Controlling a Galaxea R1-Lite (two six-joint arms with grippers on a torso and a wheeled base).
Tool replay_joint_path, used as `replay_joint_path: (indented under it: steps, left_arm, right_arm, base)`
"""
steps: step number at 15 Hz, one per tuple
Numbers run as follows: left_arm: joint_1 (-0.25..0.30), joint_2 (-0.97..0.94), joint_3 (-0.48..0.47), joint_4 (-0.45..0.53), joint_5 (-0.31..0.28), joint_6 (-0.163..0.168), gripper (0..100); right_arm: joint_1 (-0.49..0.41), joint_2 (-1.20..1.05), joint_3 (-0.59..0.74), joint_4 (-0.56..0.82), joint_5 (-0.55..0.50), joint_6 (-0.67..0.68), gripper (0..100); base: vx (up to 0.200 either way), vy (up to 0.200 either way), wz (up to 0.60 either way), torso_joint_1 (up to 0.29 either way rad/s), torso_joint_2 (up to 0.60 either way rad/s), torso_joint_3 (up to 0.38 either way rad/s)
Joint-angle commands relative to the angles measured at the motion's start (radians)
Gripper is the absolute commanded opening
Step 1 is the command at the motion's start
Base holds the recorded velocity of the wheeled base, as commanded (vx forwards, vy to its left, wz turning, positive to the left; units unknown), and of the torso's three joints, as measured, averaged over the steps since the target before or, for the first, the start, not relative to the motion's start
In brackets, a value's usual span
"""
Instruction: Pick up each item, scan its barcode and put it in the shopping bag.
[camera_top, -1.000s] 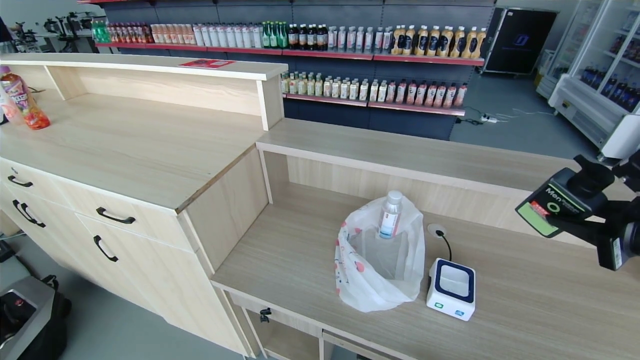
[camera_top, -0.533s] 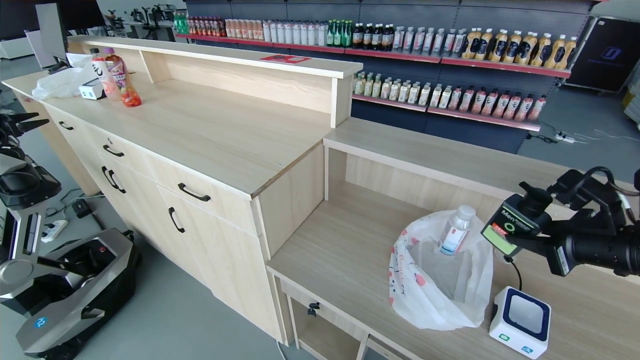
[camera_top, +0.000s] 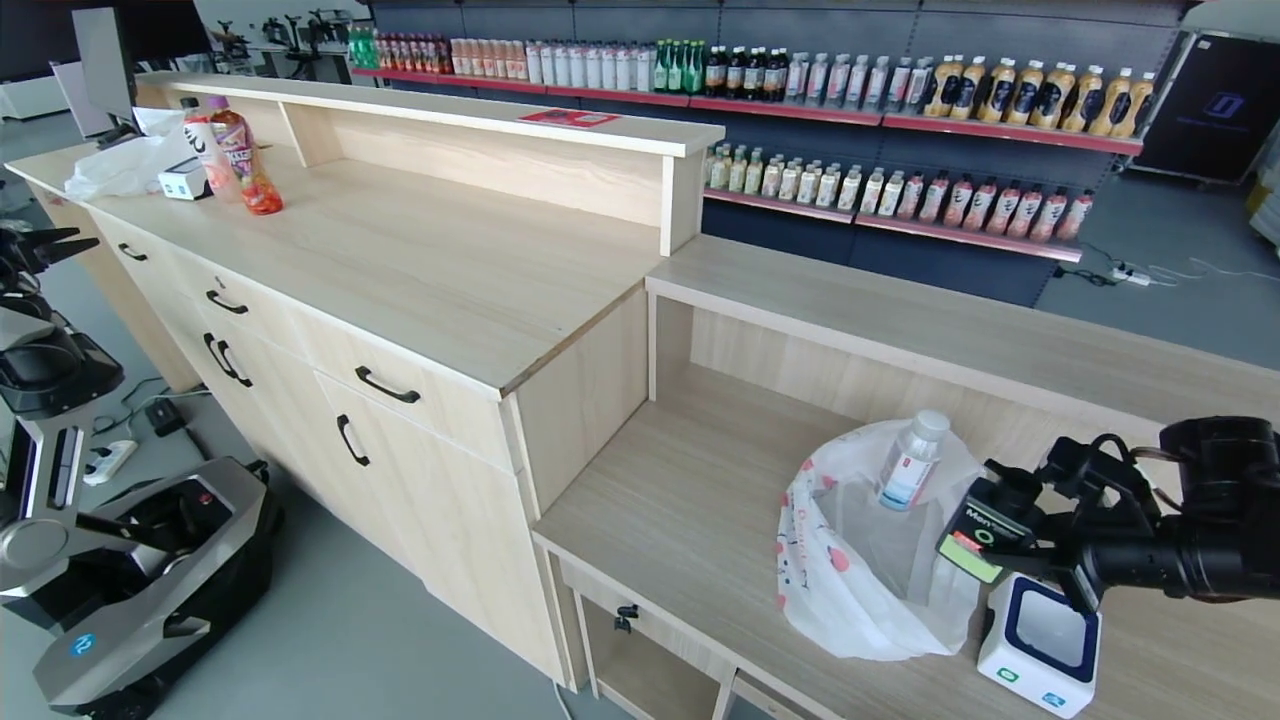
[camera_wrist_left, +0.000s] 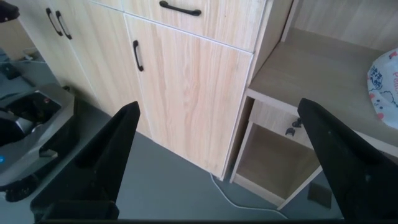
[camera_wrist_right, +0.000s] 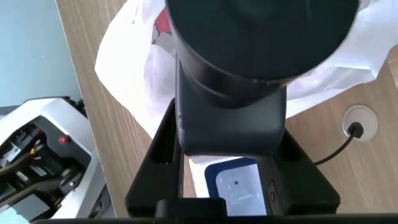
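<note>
Dark container (camera_top: 985, 528), green-and-red label, held tilted in the right end effector (camera_top: 1015, 545) above the edge of the shopping bag (camera_top: 850, 600) and the scanner (camera_top: 1040, 645). White shopping bag stands open on counter (camera_top: 680, 500); clear white-capped bottle (camera_top: 908, 463) leans inside. White scanner just beside it.

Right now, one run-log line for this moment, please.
right gripper: shut on black bottle, above scanner | left gripper: open | shopping bag: clear bottle inside

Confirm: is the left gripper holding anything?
No, the left gripper has its jaws wide open with nothing between them.
</note>
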Motion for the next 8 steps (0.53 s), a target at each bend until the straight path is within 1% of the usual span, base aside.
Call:
replay_joint_path:
  steps: [1, 4, 5, 8]
  left_arm:
    - [0.000, 0.002, 0.000, -0.001, 0.000, 0.000, 100]
    - [0.000, 0.002, 0.000, -0.001, 0.000, 0.000, 100]
    - [0.000, 0.002, 0.000, -0.001, 0.000, 0.000, 100]
    - [0.000, 0.002, 0.000, -0.001, 0.000, 0.000, 100]
  right_arm:
    - [-0.004, 0.085, -0.008, -0.002, 0.003, -0.006, 0]
    - [0.015, 0.134, -0.022, -0.010, 0.007, -0.031, 0]
    - [0.015, 0.166, -0.023, -0.013, 0.008, -0.072, 0]
    - [0.023, 0.229, -0.023, -0.052, 0.046, -0.100, 0]
  base:
    - [0.000, 0.000, 0.00, 0.000, 0.00, 0.000]
    - [0.000, 0.000, 0.00, 0.000, 0.00, 0.000]
    - [0.000, 0.000, 0.00, 0.000, 0.00, 0.000]
    - [0.000, 0.000, 0.00, 0.000, 0.00, 0.000]
